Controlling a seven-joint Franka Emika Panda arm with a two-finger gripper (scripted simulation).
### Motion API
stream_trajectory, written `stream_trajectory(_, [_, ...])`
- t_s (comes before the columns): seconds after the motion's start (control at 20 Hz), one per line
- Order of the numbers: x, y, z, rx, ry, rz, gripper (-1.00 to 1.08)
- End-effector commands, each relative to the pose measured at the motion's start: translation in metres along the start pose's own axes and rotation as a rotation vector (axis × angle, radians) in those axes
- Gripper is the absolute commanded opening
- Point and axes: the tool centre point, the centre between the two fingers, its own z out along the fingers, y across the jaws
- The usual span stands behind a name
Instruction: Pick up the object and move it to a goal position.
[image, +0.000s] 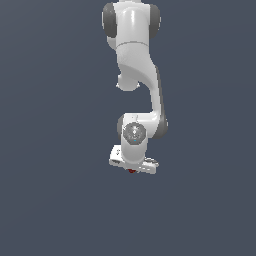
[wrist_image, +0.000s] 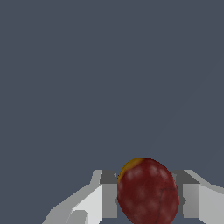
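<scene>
The object (wrist_image: 148, 192) is a dark red roundish lump with a small yellow patch, sitting between my two fingers in the wrist view. My gripper (wrist_image: 148, 199) has a grey pad against each side of it, shut on it. In the exterior view the white arm hangs down in the middle of the picture, and only a small red sliver of the object (image: 132, 171) shows beneath the gripper (image: 132, 170), whose fingers are mostly hidden by the hand.
A plain dark grey-blue surface (image: 55, 200) fills both views. No other thing shows.
</scene>
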Motion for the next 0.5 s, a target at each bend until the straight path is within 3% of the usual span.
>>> stream_trajectory(0.0, [0.0002, -0.0001, -0.0001, 0.000, 0.000, 0.000, -1.00])
stream_trajectory(0.45, [-0.0021, -0.0009, -0.0008, 0.000, 0.000, 0.000, -1.00])
